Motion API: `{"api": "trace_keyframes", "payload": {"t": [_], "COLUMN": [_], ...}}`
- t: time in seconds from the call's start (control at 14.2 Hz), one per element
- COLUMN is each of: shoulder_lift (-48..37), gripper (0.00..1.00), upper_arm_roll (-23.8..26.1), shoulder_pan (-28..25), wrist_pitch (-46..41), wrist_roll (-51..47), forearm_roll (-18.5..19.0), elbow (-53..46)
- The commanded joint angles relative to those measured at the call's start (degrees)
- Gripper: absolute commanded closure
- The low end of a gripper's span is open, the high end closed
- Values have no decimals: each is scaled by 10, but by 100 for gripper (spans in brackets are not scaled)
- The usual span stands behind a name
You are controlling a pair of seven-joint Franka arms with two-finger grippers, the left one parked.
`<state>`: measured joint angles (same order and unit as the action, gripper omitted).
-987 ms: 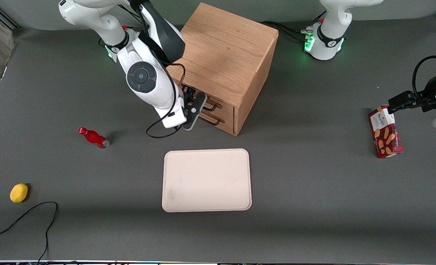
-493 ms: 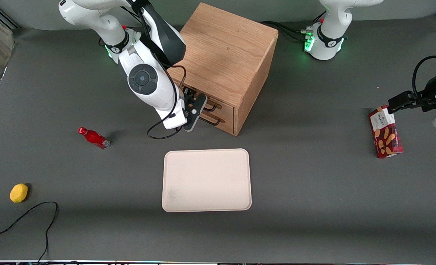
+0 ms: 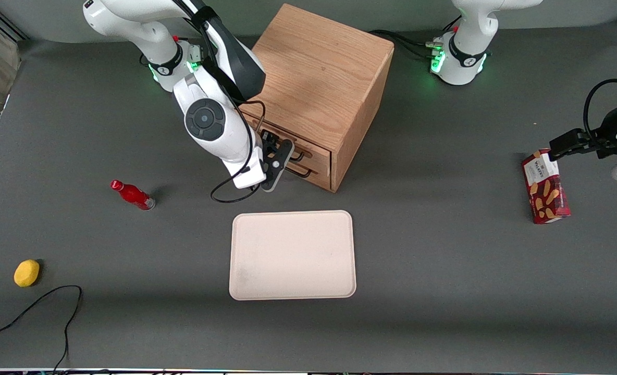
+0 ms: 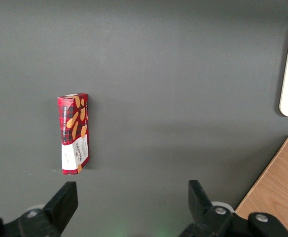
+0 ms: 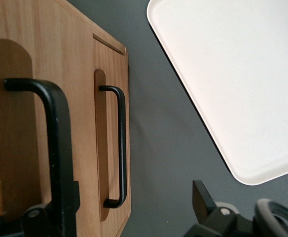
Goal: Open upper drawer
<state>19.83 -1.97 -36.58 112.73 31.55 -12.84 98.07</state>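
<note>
The oak cabinet (image 3: pixel 319 78) stands at the back of the table, its upper drawer slightly open, the lower one shut. The upper drawer (image 3: pixel 316 150) has a thin black handle (image 3: pixel 299 154); the lower drawer (image 3: pixel 320 174) sits under it. My right gripper (image 3: pixel 282 159) is open and empty, right in front of the drawer fronts at handle height. In the right wrist view the upper drawer's handle (image 5: pixel 55 148) looms close beside one fingertip (image 5: pixel 38 215). The lower drawer's handle (image 5: pixel 120 148) shows between the two fingers, and the other fingertip (image 5: pixel 200 193) is over bare table. Nothing is gripped.
A cream tray (image 3: pixel 293 255) lies nearer the front camera than the cabinet. A red bottle (image 3: pixel 132 195), a yellow lemon (image 3: pixel 26 273) and a black cable (image 3: pixel 37 307) lie toward the working arm's end. A red biscuit box (image 3: pixel 545 192) lies toward the parked arm's end.
My right arm has shifted a little away from the cabinet, drawing the upper drawer's handle along. The upper drawer has slid out slightly.
</note>
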Motion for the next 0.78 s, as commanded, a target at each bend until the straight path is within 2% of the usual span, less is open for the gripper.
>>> {"api": "trace_keyframes", "payload": {"t": [0.0,0.7], "shoulder_lift": [9,22], "gripper": [0,0], "upper_arm_roll": [-6,-17], "shoulder_pan": [-6,12], "wrist_pitch": [17,17], "wrist_roll": [17,59], "forearm_roll": [-5,-11], "elbow": [2,-24]}}
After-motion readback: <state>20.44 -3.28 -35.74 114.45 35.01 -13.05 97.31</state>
